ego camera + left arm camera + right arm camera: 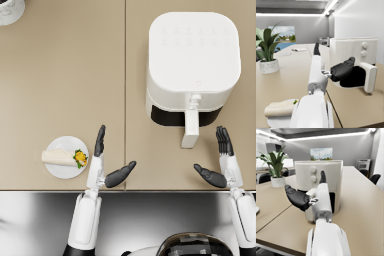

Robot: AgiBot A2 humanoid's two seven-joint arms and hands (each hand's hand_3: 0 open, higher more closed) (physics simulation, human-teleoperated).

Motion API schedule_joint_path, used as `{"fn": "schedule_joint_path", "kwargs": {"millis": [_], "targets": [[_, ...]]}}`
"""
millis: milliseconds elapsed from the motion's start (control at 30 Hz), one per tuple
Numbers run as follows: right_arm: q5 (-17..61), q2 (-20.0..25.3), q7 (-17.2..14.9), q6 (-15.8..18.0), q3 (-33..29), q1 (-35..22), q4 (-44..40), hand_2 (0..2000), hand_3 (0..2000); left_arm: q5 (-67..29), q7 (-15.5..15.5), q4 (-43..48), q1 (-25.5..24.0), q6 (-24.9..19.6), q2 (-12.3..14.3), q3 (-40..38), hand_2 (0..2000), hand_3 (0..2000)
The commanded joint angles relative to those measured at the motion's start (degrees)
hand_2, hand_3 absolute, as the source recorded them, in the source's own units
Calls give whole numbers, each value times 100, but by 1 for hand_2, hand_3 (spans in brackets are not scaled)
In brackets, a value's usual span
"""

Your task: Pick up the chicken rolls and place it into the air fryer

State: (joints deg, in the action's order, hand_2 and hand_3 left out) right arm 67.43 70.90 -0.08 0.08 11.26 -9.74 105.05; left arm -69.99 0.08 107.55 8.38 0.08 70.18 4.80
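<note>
Table (60,75): tan surface, seam running away from the robot between the two hands.

Air fryer (192,60): white, rounded body, ahead of the right hand and slightly inward of it. Its handle (190,129) projects toward the robot and stops short of that hand. A dark window shows on the front, and the basket looks shut.

Left hand (106,165): fingers straight and spread from the thumb, holding nothing, at the near table edge.

Right hand (221,165): same wide, empty pose, mirrored, below and outward of the handle.

Plate (66,173): small, white, just beside the left hand on its outer side, well apart from the right hand.

Chicken roll (61,158): on the plate, long axis lying across the left hand's fingers, filling end toward that hand. Not yet touched.

Judgement: the left hand is much the nearer; the reach calls for a short sideways move outward, with the fingers closing across the roll's width.

Plant pot (269,66): far corner, beyond the left hand.
</note>
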Motion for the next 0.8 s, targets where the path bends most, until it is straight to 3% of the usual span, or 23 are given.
{"fn": "schedule_joint_path", "kwargs": {"millis": [33, 433, 500, 567, 667, 800], "targets": [[184, 76, 2, -2, 7, -113, -58, 0, 0, -256, -2, 201, -41, -2, 6, -542, 0, 0], [639, 290, 8, -7, 228, -166, -540, 0, 0, -3343, -7, 391, -418, -8, 176, -2083, 0, 0], [643, 316, 8, -7, 206, -160, -540, 0, 0, -3861, -510, 450, -383, -1033, 156, -2259, 0, 0], [645, 332, 8, -7, 175, -133, -566, 0, 0, -4379, -962, 497, -361, -1693, 139, -2353, 0, 0], [647, 370, 8, -7, 143, -124, -566, 0, 0, -5158, -1278, 400, -318, -2105, 105, -2527, 0, 0], [647, 426, 8, -7, 159, -124, -634, 0, 0, -6198, -1424, 185, -294, -2271, 87, -2566, 0, 0]]}}
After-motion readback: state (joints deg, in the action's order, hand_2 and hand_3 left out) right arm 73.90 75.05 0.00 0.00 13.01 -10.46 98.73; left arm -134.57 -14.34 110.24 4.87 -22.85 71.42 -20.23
